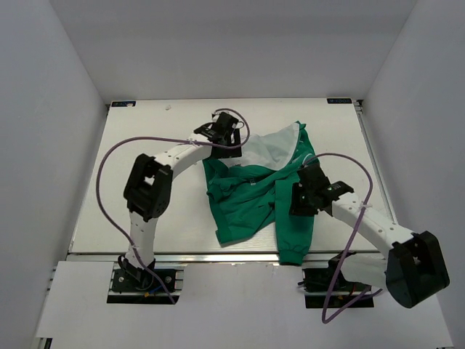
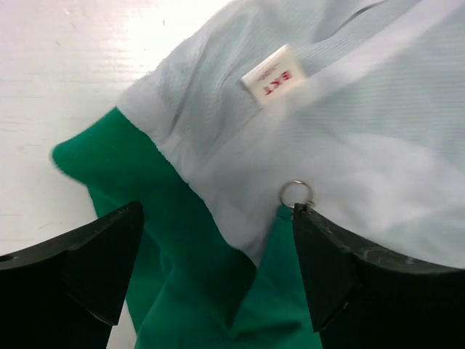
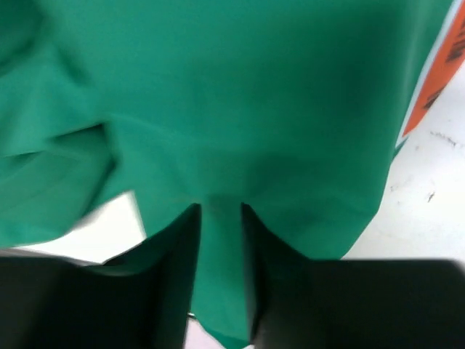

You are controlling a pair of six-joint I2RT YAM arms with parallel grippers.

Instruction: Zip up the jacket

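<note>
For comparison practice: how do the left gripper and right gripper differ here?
The left gripper stands wide open, holding nothing; the right gripper is nearly closed, holding nothing above the green fabric of the jacket. The left is at the grey lining, the right at green outer fabric. Both are black, two-fingered.

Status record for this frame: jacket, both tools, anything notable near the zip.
jacket: green, crumpled on the table, far part folded open
lining: light grey, exposed at the far end
left tool: open, over the lining's edge, holding nothing
right tool: nearly closed, over green fabric, holding nothing
small metal ring: on the lining, just off one left-tool fingertip
label: white, red lettering
orange patch: edge visible in the right wrist view
</note>
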